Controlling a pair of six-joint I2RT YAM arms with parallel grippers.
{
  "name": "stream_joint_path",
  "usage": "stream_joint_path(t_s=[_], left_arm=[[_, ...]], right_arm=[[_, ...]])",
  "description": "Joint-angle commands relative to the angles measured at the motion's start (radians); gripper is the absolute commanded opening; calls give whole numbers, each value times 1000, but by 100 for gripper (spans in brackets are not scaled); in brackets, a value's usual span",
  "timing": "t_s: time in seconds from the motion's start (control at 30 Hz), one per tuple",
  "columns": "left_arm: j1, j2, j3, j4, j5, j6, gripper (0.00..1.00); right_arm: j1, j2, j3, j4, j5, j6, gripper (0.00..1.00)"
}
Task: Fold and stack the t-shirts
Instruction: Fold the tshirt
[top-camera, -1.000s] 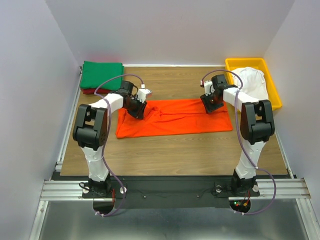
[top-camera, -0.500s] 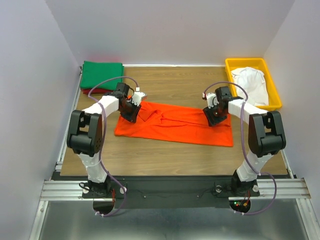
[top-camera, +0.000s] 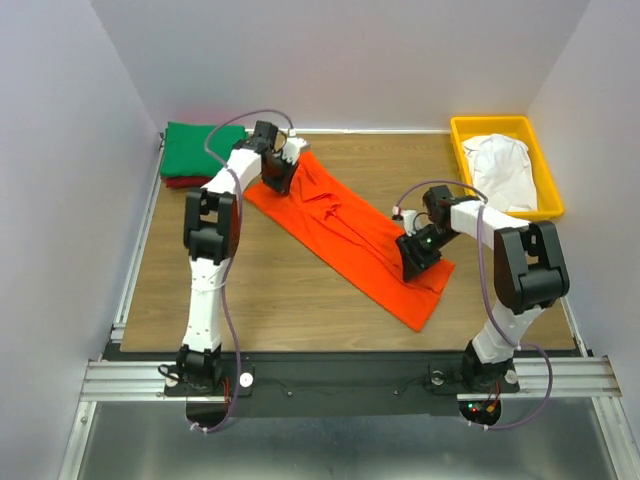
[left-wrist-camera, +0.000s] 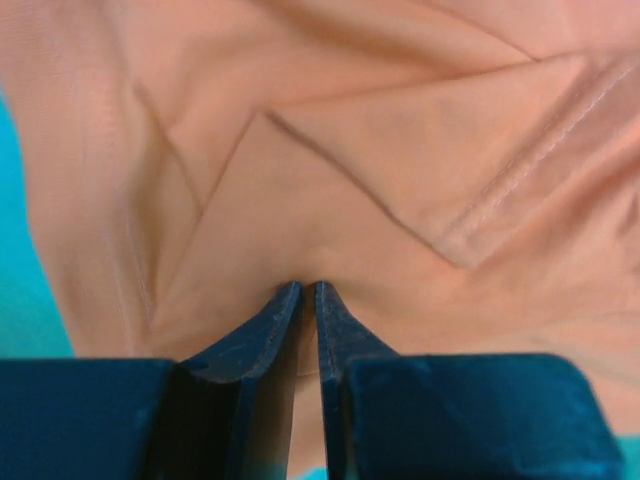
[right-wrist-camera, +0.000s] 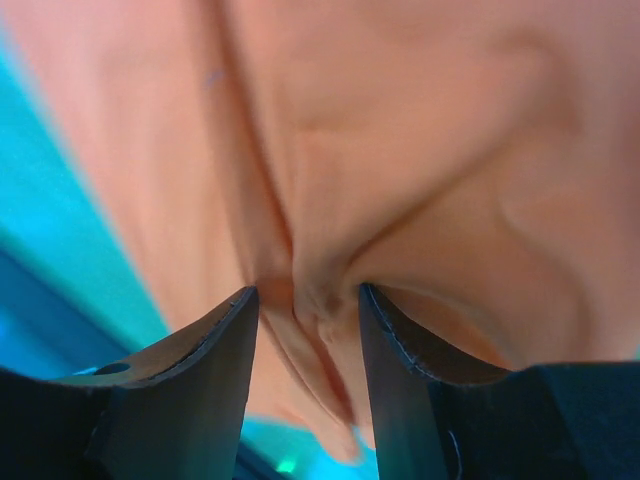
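The bright orange t-shirt (top-camera: 345, 228) lies stretched diagonally across the table, from far left to near right. My left gripper (top-camera: 277, 175) is at its far left end and is shut on a pinch of the orange cloth (left-wrist-camera: 330, 180), the jaws almost touching (left-wrist-camera: 308, 288). My right gripper (top-camera: 415, 257) is over the shirt's near right end. Its jaws stand apart (right-wrist-camera: 308, 295) around a raised fold of orange cloth (right-wrist-camera: 320, 200). The folded green t-shirt (top-camera: 203, 150) lies on the dark red one (top-camera: 178, 183) at the far left corner. The white t-shirt (top-camera: 500, 165) lies in the tray.
The yellow plastic tray (top-camera: 480, 123) stands at the far right corner. Grey walls close in the table on the left, back and right. Bare wood shows along the near edge and at the far middle.
My left gripper has pulled its end of the orange shirt to the far left, while my right gripper has moved nearer. The shirt has turned from level to diagonal.
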Motion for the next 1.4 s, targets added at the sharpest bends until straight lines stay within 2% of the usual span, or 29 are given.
stream_joint_path(t_s=[0.0,0.07,0.1,0.17,0.2,0.23,0.27,0.3,0.33,0.43,0.6,0.67,0.77,0.9,1.03,1.07,1.17,1.33,1.37], left_arm=[[-19,186,341,-114,-32,10,27],[-19,233,449,-81,-20,-10,29],[-19,226,443,-45,-15,-31,30],[-19,145,368,83,10,-108,31],[-19,55,236,132,41,-128,32],[-19,4,89,242,47,-181,32],[-19,-47,87,289,44,-200,33],[-19,-94,-36,330,25,-222,34],[-19,-178,-83,363,5,-235,34],[-19,-296,-248,426,-43,-297,35],[-21,-354,-360,374,10,-367,31],[-24,-356,-403,371,40,-381,29],[-32,-350,-476,394,32,-384,29],[-35,-297,-467,343,32,-371,20],[-36,-212,-424,305,41,-355,18],[-36,-193,-398,293,43,-349,17],[-44,-109,-327,259,49,-335,16],[-59,78,-19,113,66,-268,14],[-62,100,72,73,69,-257,14]], right_arm=[[112,91,-20,-102,-260,44,51],[208,80,-14,-99,-349,53,51],[233,44,-12,-87,-384,55,51],[244,-9,-1,-56,-493,88,53],[244,-47,32,-48,-497,90,53],[242,-67,49,-51,-466,91,54],[241,-87,64,-53,-443,90,55],[238,-107,75,-54,-425,87,55],[236,-150,83,-53,-405,85,56],[229,-190,89,-42,-276,68,57],[227,-149,37,77,-57,85,51],[227,-129,22,119,-20,102,45],[229,-89,-1,177,-44,127,37],[227,-21,-14,199,-72,147,32],[233,-9,-69,231,-133,190,29],[250,-6,-76,239,-139,206,26],[268,12,-83,265,-232,254,25],[337,118,-64,294,-360,317,28],[363,134,-61,305,-401,341,32]])
